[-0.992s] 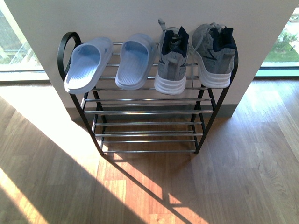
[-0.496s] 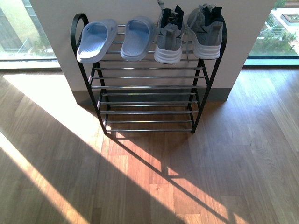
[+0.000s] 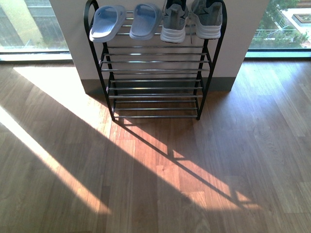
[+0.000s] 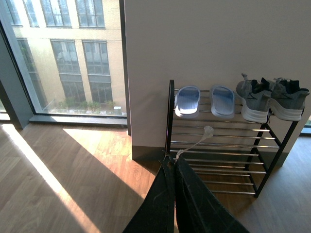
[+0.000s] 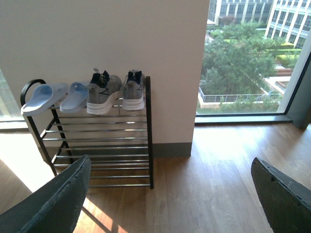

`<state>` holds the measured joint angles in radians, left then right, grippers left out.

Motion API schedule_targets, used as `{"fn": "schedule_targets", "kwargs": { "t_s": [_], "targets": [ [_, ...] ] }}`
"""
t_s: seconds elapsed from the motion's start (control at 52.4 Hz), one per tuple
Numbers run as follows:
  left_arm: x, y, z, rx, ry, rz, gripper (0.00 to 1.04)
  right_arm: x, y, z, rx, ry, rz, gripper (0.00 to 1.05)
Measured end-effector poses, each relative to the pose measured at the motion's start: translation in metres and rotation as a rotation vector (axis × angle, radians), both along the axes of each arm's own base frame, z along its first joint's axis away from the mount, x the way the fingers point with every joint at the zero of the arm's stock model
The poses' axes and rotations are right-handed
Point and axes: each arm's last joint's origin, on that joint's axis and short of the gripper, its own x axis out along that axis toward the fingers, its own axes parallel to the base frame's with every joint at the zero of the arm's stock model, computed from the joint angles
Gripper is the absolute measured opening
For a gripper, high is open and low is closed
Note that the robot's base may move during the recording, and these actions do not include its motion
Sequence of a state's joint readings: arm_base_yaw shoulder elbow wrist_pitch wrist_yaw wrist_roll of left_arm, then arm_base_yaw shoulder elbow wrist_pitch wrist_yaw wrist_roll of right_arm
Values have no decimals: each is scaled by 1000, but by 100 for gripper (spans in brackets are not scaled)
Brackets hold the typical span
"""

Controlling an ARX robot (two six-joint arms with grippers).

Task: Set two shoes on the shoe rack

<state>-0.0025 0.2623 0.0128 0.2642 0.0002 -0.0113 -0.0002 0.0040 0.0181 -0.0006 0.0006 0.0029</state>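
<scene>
On the top tier of the shoe rack (image 3: 154, 73), the front view shows two slides (image 3: 124, 22) beside two sneakers (image 3: 191, 20). Left wrist view: the left gripper (image 4: 174, 167) looks pressed together, probably empty. Right wrist view: the right gripper (image 5: 170, 194) is spread wide.

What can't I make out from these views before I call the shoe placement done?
- Front view: the two grey knit sneakers and the black metal shoe rack are cut off along the top edge, so their toes don't show.
- Left wrist view: the left gripper hides part of the lower tiers.
- Right wrist view: the right gripper shows only as dark fingers at the lower corners.
- The pale blue rubber slides are too small for tread detail.
</scene>
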Motion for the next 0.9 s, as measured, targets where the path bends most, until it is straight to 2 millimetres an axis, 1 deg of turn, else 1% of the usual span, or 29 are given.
{"fn": "schedule_targets", "kwargs": {
  "t_s": [0.324, 0.401, 0.477, 0.897],
  "targets": [
    [-6, 0, 0, 0, -1, 0, 1, 0, 0, 0, 0, -1, 0, 96],
    [-13, 0, -5, 1, 36, 0, 1, 0, 0, 0, 0, 0, 0, 96],
    [-16, 0, -4, 1, 14, 0, 1, 0, 0, 0, 0, -1, 0, 96],
    [-16, 0, -4, 1, 18, 0, 1, 0, 0, 0, 0, 0, 0, 96]
  ]
}}
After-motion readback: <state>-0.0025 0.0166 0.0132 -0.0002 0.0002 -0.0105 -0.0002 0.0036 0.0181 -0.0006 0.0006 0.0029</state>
